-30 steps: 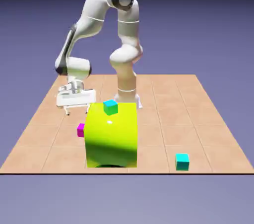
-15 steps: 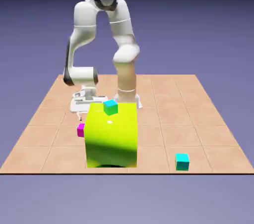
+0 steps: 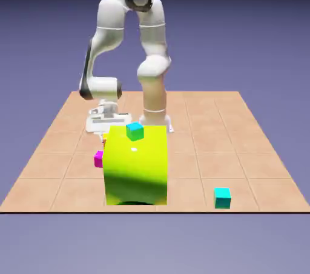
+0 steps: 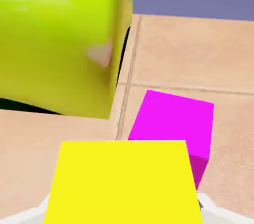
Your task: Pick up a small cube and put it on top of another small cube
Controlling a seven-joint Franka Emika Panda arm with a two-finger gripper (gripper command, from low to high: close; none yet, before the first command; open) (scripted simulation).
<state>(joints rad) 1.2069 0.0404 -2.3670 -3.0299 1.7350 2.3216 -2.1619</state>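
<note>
One small yellow cube (image 4: 121, 183), now clenched in the gripper (image 4: 124, 206) and raised towards the worktop's (image 3: 257, 167) edge on the exterior view's left, seems ready for stacking.

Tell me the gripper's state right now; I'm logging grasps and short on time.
Gripper: closed on the small yellow cube, holding it between its fingers.

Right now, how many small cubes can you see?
4: glossy cyan cube atop the huge cube; cyan cube near the table's edge; magenta cube beside the huge cube; yellow cube gripped. Others may be hidden.
</note>
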